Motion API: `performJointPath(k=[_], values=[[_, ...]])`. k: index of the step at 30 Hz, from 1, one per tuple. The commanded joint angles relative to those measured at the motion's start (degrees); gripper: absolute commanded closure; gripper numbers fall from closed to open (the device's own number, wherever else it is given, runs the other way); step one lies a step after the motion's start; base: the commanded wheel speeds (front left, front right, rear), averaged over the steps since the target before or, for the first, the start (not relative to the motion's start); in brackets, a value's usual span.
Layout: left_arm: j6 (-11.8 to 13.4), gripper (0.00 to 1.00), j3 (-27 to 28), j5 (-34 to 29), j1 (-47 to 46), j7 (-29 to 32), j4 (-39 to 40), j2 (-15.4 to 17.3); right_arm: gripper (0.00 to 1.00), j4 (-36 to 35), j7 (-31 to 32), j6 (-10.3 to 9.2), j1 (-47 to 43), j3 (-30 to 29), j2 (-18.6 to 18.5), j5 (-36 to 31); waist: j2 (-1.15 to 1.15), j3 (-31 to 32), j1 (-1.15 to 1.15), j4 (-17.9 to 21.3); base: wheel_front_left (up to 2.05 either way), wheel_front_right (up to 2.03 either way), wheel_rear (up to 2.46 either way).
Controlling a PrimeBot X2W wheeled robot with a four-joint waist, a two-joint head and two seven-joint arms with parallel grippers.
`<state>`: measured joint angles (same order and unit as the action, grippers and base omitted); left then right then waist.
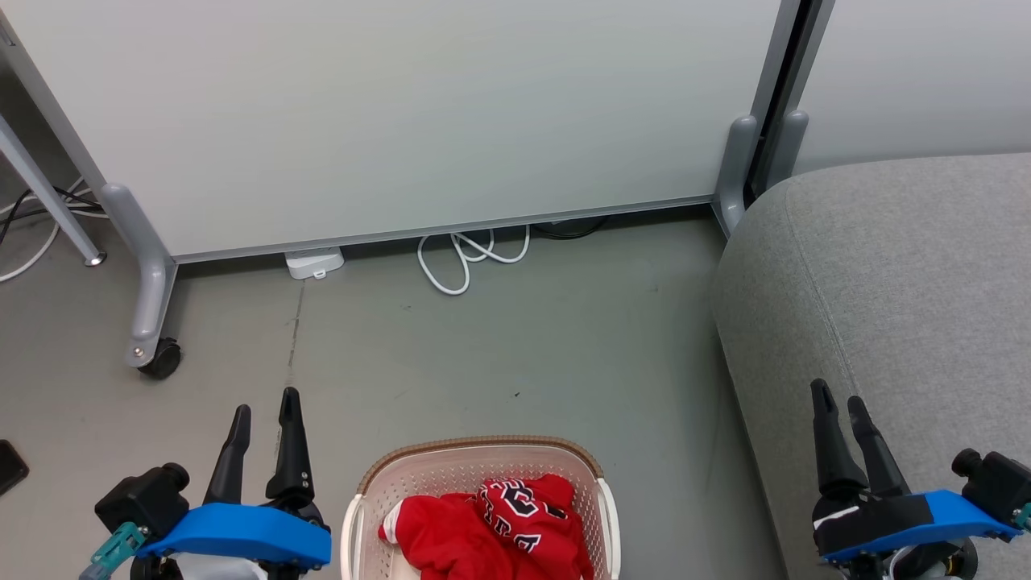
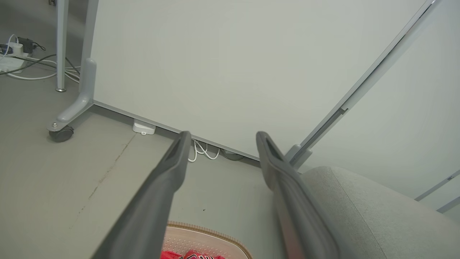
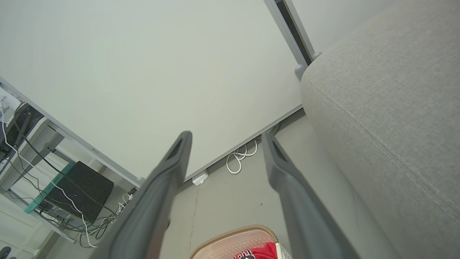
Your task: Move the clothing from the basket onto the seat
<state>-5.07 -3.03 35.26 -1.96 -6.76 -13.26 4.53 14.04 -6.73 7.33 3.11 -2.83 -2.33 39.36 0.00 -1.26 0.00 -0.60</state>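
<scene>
The grey floor (image 1: 564, 346) before me carries the basket (image 1: 483, 445) at the near edge and the seat (image 1: 902, 290) on the right. Far off lie a coiled white cable (image 1: 465, 262) and a small white box (image 1: 314, 263). A partition (image 1: 403, 121) stands there on its caster (image 1: 163, 359), far left.

The left gripper (image 1: 266, 403) has two long dark fingers (image 1: 291, 439) that taper to rounded tips, with small pale screws (image 1: 306, 477) at one base. They rise from a bright blue moulded cover (image 1: 242, 532), beside a black knobbed block (image 1: 145, 499) and a teal plug (image 1: 119, 544). The right gripper (image 1: 836, 395) is built alike, with a black wrap (image 1: 878, 515) showing a white sliver across its blue cover, and in the wrist views the fingers look matt grey, each with a long recessed slot just below the tip.
</scene>
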Motion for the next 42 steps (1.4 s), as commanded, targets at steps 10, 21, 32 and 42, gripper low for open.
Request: performJointPath(k=[10,21,32,42], values=[[0.3,0.0,-1.3,-7.0,-0.9,-2.0,0.0,0.6,0.0,-0.5,-2.0,0.15,1.2,0.2,-0.5,-6.7,0.0,-0.1,0.0,-0.3,0.0,0.0,0.0],[0.7,0.0,-2.2,-13.0,-0.7,-3.6,-0.1,0.8,0.0,-0.2,-3.6,0.17,0.9,0.5,-0.6,-12.5,0.0,0.1,0.0,-0.6,0.0,0.0,0.0],[0.7,0.0,-2.6,-18.2,-0.9,-5.0,0.3,0.8,0.0,-0.3,-5.0,0.18,1.0,0.8,-0.6,-18.1,0.0,-0.1,0.0,-0.5,0.0,0.0,0.0],[0.8,0.0,-2.7,-22.6,-0.5,-6.2,-0.1,0.6,0.0,-0.1,-6.2,0.19,0.9,1.1,-0.6,-22.8,0.0,0.0,0.0,-0.6,0.0,0.0,0.0]])
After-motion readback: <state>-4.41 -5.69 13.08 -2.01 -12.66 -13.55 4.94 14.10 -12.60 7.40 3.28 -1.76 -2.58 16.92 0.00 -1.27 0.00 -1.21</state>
